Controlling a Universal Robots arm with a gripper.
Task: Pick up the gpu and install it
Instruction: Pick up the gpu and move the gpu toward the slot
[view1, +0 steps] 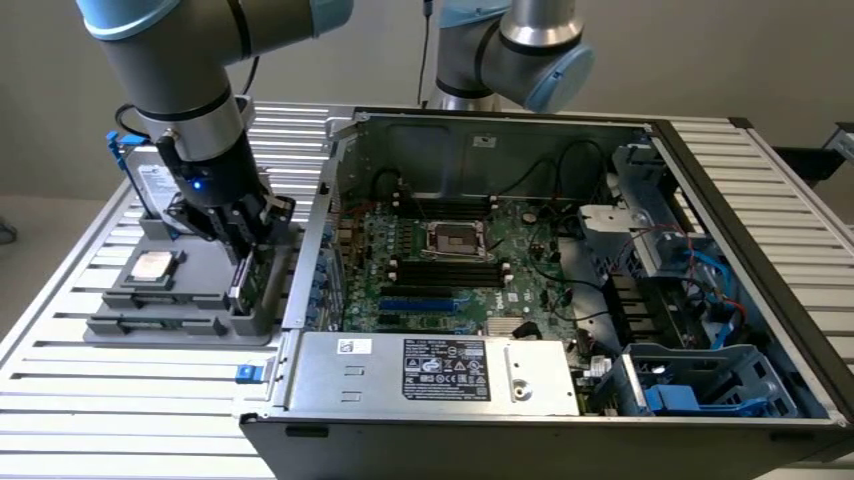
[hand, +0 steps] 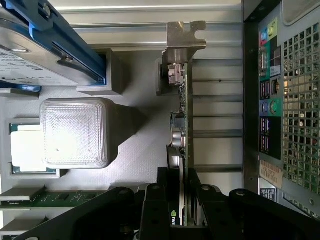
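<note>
While the gpu (hand: 184, 100) stands on edge in its groove of the grey holder tray (view1: 160, 325), at the lower left of the exterior view, none of the task shows as finished. In the wrist view the card appears edge-on, with its silver end bracket at the far end and its near end running under the gripper (hand: 178, 175). The gripper sits low over the tray at the exterior view's left and straddles the card's upper edge. It has a hold on the card.

Beside the card in the same tray lie the square CPU chip (view1: 151, 265) and, farther back, the blue-framed hard drive (view1: 150, 180). The open computer case (view1: 747, 160) fills the middle and right of the exterior view. Its motherboard (view1: 441, 250) is exposed and its blue expansion slots (view1: 416, 302) are bare.

By my judgement the work is at the pick-up stage. The card is not lifted, and both the carry to the case and the seating in a slot remain.
</note>
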